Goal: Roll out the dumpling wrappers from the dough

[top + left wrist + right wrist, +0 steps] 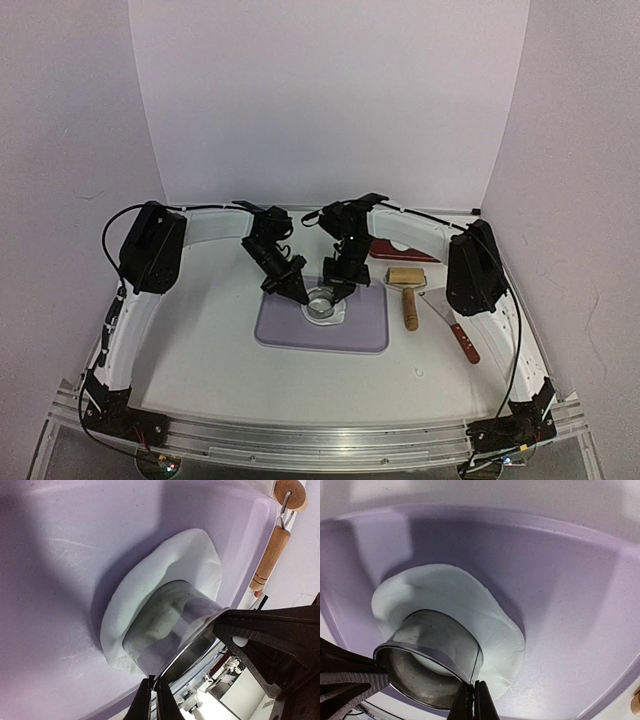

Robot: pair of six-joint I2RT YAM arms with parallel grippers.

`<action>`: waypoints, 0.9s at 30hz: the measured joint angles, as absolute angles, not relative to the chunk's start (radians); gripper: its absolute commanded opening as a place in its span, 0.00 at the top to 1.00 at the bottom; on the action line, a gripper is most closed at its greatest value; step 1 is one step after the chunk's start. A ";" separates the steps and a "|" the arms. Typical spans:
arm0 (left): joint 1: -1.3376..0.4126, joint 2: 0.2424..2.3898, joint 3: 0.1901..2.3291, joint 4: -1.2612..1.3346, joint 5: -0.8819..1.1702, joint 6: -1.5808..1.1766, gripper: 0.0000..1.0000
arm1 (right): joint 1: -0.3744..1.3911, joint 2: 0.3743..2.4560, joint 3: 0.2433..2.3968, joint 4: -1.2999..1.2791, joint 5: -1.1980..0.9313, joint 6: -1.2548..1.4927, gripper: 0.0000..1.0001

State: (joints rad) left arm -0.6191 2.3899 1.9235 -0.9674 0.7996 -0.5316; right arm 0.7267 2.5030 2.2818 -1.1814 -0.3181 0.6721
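While the metal ring cutter stands upright on the dough, its upper rim is gripped from two sides. The left hand is seen with its fingers pressed together on the thin wall of the ring, pinching it at the edge nearest that wrist camera. The right hand is likewise closed tight on the ring's wall, at a different part of the rim. From above, both hands are seen meeting over the ring, the left one on its left and the right one on its right.

The dough is laid out as a thin, flat, roughly round white sheet on the purple mat, which lies at the middle of the desk. The ring is set toward one side of the sheet rather than at its centre, so that a wide margin of dough is left showing on one side and only a narrow strip on the other. Dough is also visible inside the ring. Whether the ring has been pressed through the sheet cannot be told.

Just right of the mat, a wooden roller is lying on the desk, and a scraper with a reddish handle is lying beside it, further right.
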 measured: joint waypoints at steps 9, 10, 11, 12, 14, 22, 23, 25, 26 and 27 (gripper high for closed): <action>-0.652 2.468 2.101 -1.105 0.740 -0.508 0.95 | 0.726 2.311 1.924 -0.957 -0.357 0.762 1.00; -0.654 2.480 2.123 -1.121 0.742 -0.504 0.95 | 0.727 2.295 1.895 -0.940 -0.357 0.773 1.00; -0.656 2.490 2.141 -1.136 0.747 -0.498 0.95 | 0.729 2.280 1.869 -0.923 -0.354 0.785 1.00; -0.657 2.499 2.155 -1.147 0.752 -0.496 0.95 | 0.731 2.266 1.846 -0.908 -0.351 0.796 1.00; -0.660 2.513 2.177 -1.165 0.762 -0.494 0.95 | 0.734 2.246 1.811 -0.887 -0.345 0.813 1.00; -0.660 2.519 2.185 -1.178 0.758 -0.494 0.95 | 0.738 2.315 1.942 -0.992 -0.326 0.796 1.00; -0.658 2.516 2.180 -1.177 0.756 -0.494 0.95 | 0.738 2.339 1.985 -1.023 -0.323 0.789 1.00; -0.650 2.506 2.164 -1.170 0.747 -0.498 0.95 | 0.738 2.397 2.094 -1.091 -0.321 0.777 1.00; -0.644 2.495 2.149 -1.162 0.736 -0.499 0.95 | 0.737 2.429 2.150 -1.117 -0.321 0.772 1.00; -0.638 2.485 2.135 -1.156 0.727 -0.499 0.95 | 0.735 2.454 2.195 -1.134 -0.323 0.768 1.00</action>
